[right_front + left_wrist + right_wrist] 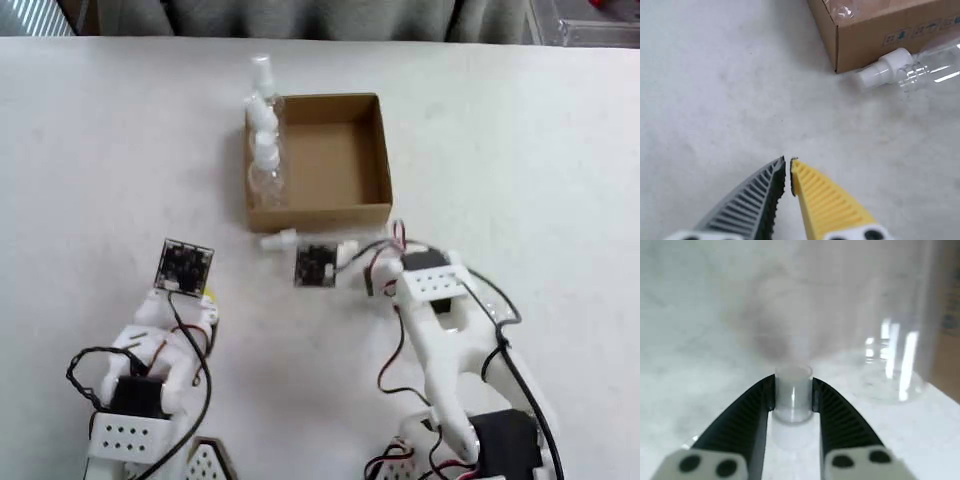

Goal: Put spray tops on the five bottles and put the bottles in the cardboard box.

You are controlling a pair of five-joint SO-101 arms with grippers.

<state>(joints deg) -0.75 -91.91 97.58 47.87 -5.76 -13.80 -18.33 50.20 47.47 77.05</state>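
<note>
While the left gripper (pixel 788 165) hung low over the table with its grey and yellow fingers pressed tip to tip, the right gripper (pixel 793 382) pinched a small whitish cylinder (pixel 792 405) near the cardboard box (pixel 335 212). The white table (pixel 520 130) looked faintly mottled. A row of capped bottles (pixel 265 150) stood along the box's left wall. Another bottle (pixel 932 70), spray top on, lay on the table just beside the box's front. A grey curtain (pixel 330 18) hung beyond the far edge.
</note>
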